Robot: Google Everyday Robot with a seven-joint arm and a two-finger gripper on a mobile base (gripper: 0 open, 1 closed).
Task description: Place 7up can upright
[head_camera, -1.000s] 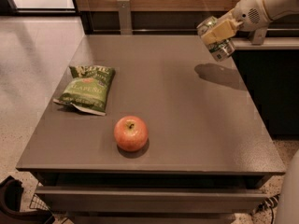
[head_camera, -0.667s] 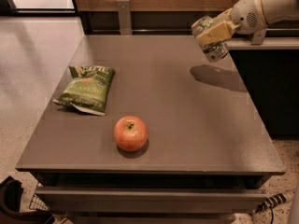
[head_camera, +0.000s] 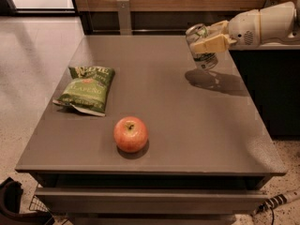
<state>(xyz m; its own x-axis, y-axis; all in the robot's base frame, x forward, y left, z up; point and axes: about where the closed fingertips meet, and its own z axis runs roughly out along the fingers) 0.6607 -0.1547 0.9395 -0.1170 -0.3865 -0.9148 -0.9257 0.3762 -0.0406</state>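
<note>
A: Read the desk (head_camera: 187,121) as a dial for me, starting at the left.

B: At 9 o'clock lies one green chip bag (head_camera: 86,89), flat, its left end close to the left edge. A bit of bare surface sits between it and the front edge.

A: And next?

B: One apple (head_camera: 131,134), between 6 and 7 o'clock, stem up, near the front edge and apart from the bag.

A: Where is the open room?

B: The whole centre is bare, and so is the stretch from 3 round to 5 o'clock, out to the right edge and the front right corner. The rear strip near 12 o'clock is bare too.

A: The task's thing?

B: One 7up can (head_camera: 206,60), at about 2 o'clock, near the right edge. It is held off the surface and tilted, its top leaning toward 10 o'clock. Its shadow (head_camera: 211,81) falls on the desk just below.

A: The gripper?

B: One gripper (head_camera: 206,37), reaching in from the right over the right edge at 2 o'clock. Its jaws are clamped on the can, one above and one across the label.
</note>
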